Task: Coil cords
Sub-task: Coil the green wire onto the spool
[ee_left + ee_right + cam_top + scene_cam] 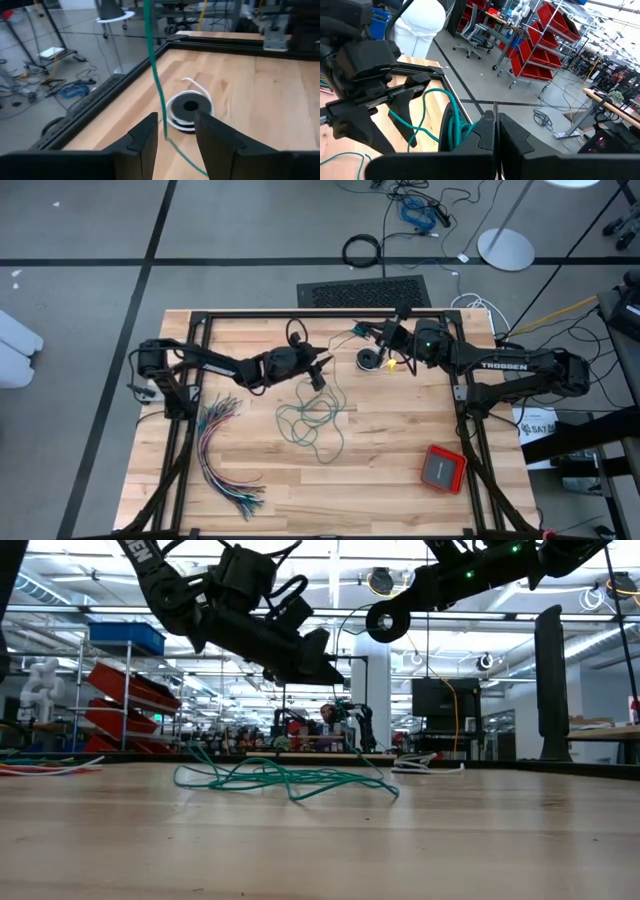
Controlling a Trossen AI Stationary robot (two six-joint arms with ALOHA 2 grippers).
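Both arms were raised over the far half of the wooden desk, reaching in toward each other. The left hand hung near the middle of the far side, its two fingers parted with a gap between them. The teal-green cord ran straight down through that gap; I could not tell whether the fingers were actually touching it or only standing on either side.

From there the teal-green cord dropped to the desk and spread out in a loose, tangled heap around the centre, at about six o'clock from the left hand. In the low view it lay flat as a messy sprawl of loops. A stretch of it also rose away toward the right hand, which was at about two o'clock from the left hand, close to the far edge. That hand was clenched tight, fingers pressed together, with several turns of teal cord bunched just beside them in the wrist view; whether they pinched the cord I couldn't make out.

A black spool wound with white cord sat on the desk between the two hands, its white tail curling out from it.

Toward seven o'clock lay a fanned bundle of coloured wires, and near five o'clock an orange-red box.
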